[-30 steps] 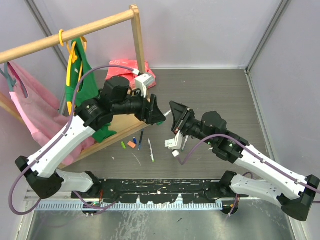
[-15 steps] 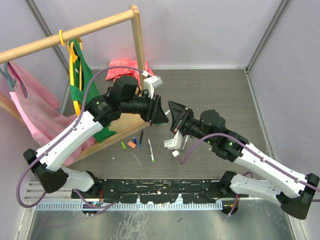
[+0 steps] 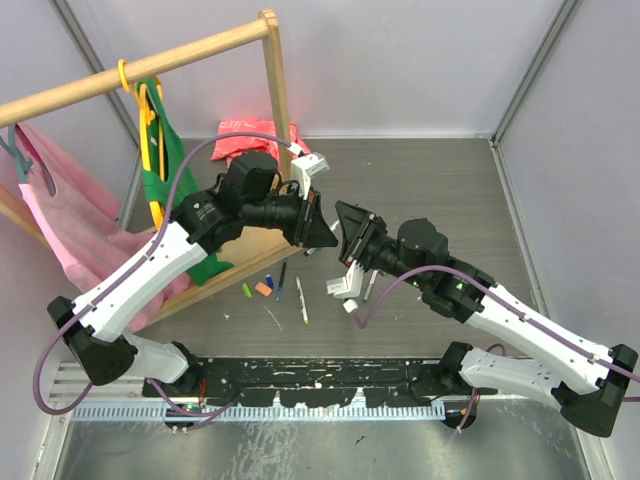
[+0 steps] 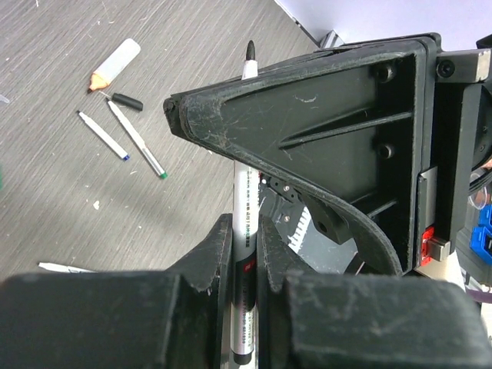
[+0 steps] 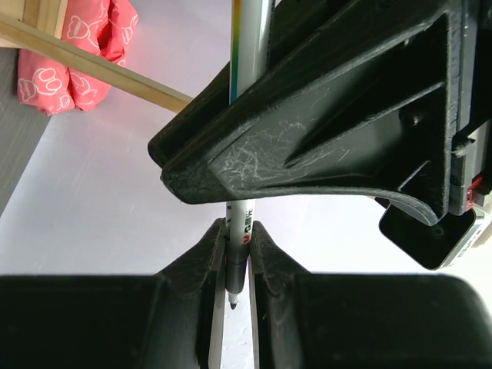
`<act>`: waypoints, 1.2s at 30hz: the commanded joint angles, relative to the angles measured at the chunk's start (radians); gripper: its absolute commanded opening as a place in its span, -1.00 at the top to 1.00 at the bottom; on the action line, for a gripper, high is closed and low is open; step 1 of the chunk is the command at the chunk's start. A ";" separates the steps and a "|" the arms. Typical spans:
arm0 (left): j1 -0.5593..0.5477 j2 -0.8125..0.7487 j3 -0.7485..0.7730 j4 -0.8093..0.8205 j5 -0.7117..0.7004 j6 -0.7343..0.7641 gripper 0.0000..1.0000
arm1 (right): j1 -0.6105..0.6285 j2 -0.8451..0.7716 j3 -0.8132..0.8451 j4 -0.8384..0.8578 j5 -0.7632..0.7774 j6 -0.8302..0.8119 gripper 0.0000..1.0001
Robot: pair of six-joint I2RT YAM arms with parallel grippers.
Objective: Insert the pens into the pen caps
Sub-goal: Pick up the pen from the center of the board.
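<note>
Mid-air, the left gripper [image 3: 318,232] and right gripper [image 3: 347,232] both clamp one uncapped pen [image 4: 244,196], apparently a handover; next, one must let go before reaching a cap [image 4: 127,101] lying below.

Pen [image 4: 246,231] midsection behind right gripper [image 4: 201,117]

The grey wood-grain counter [image 3: 440,190] carries a green cap [image 3: 246,290] beside a small orange piece [image 3: 263,288], a blue pen [image 3: 282,277], a white pen [image 3: 302,301] and, at the far edge, a red cloth [image 3: 256,141].
</note>
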 commanded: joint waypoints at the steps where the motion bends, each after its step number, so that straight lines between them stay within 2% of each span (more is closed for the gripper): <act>1: 0.003 -0.005 0.037 0.014 -0.037 0.005 1.00 | 0.011 0.005 0.052 0.020 0.003 -0.017 0.61; 4: 0.004 -0.017 0.023 0.018 -0.066 0.022 1.00 | 0.012 0.001 0.058 0.013 0.005 -0.011 0.25; 6: 0.004 -0.021 0.020 0.014 -0.074 0.036 1.00 | 0.012 -0.002 0.063 -0.001 0.006 -0.008 -0.19; 7: 0.004 -0.022 0.019 0.010 -0.087 0.039 1.00 | 0.012 -0.005 0.065 -0.007 0.005 -0.003 -0.31; 11: 0.013 -0.028 0.004 0.019 -0.114 0.043 1.00 | 0.012 -0.022 0.077 -0.048 -0.008 0.032 -0.50; 15: 0.028 -0.059 -0.040 0.068 -0.164 0.033 1.00 | 0.012 -0.061 0.060 -0.065 -0.045 0.128 -0.51; 18: 0.040 -0.111 -0.093 0.121 -0.207 0.034 1.00 | 0.012 -0.114 0.024 -0.035 -0.082 0.301 -0.52; 21: 0.056 -0.187 -0.160 0.190 -0.264 0.028 1.00 | 0.012 -0.168 -0.029 0.057 -0.089 0.627 -0.49; 26: 0.081 -0.267 -0.209 0.187 -0.325 0.051 1.00 | 0.012 -0.261 -0.127 0.146 -0.044 1.110 -0.34; 31: 0.091 -0.333 -0.262 0.198 -0.346 0.052 1.00 | 0.012 -0.289 -0.147 0.103 0.091 1.546 -0.31; 36: 0.092 -0.370 -0.289 0.173 -0.395 0.064 1.00 | 0.012 -0.238 -0.091 -0.055 0.308 1.982 -0.30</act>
